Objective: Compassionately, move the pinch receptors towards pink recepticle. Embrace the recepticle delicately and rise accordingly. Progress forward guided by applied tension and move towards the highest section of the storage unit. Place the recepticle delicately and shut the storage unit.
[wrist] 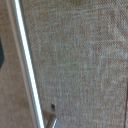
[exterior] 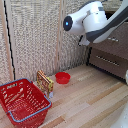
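Our white-and-grey arm (exterior: 92,22) is raised beside the dark brown wooden dresser (exterior: 112,50) at the exterior view's right. The pale pink mug appears in neither view, so we cannot give its direction. The tool is hidden; we cannot tell its state.

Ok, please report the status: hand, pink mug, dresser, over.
Hand out of view; arm high, in front of the dresser. Pink mug not visible in either view. Visible dresser drawers look closed. Red bowl, red basket on floor.

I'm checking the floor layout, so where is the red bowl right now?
In the exterior view the red bowl sits on the wooden floor near the middle, just to the exterior view's right of the upright box beside the red basket.
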Tool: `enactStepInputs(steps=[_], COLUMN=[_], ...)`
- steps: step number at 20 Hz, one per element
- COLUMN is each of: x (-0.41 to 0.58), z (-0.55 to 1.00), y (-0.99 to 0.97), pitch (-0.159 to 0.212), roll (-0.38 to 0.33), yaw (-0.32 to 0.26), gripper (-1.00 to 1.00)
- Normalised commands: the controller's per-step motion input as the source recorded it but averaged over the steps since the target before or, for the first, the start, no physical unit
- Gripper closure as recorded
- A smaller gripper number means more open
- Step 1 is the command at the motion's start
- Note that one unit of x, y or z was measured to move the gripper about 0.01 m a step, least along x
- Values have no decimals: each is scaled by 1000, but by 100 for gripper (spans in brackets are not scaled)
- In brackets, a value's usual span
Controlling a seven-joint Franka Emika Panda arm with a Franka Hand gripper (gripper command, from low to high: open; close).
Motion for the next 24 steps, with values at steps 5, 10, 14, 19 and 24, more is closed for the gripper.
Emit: enactStepInputs(steps=[5,10,14,19,24], x=[105,246,111,33,89], z=[-78,-84,-39,41,259], y=[-444,-251,-49,-114,-193], pitch=[54,57,47,81,85], roll=[-47,1,0,0,33], yaw=[104,-33,-175,-176,-111], gripper=[-100,100,100,100,100])
